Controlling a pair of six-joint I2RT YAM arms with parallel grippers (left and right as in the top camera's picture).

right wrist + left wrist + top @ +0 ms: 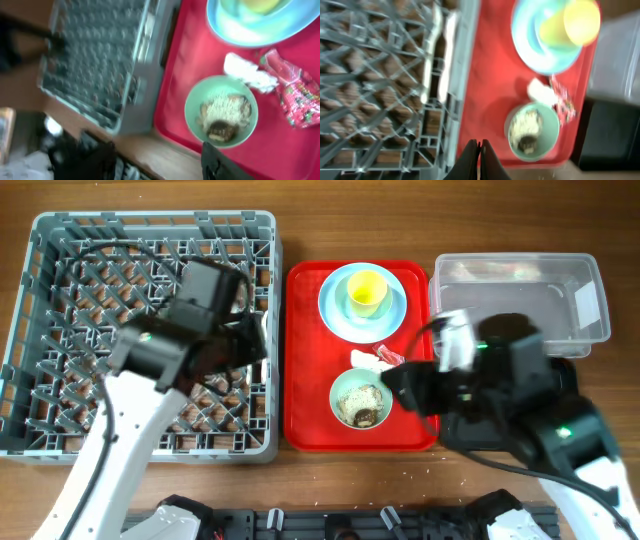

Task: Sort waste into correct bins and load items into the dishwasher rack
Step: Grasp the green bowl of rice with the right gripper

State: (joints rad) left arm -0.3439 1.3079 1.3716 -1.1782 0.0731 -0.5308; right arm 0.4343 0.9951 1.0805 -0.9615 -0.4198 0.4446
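– What is nearest to the arms?
– The left hand [480, 157], its fingers pressed together with nothing between them, hangs over the right side of the grey rack [150, 220]. The right hand [160, 152] is half open and empty, near the pale green bowl [194, 100].
– Where is this bowl?
– On the red tray [310, 380], with rice grains [222, 107] and brown bits [222, 131] inside. Behind it, the paper wad [247, 72] and the red wrapper [295, 95] lie side by side. Farther, the yellow cup [366, 290] sits on the blue plate [335, 315]. At the right, the black tray [605, 135] lies nearer and the clear tub [520, 310] farther.
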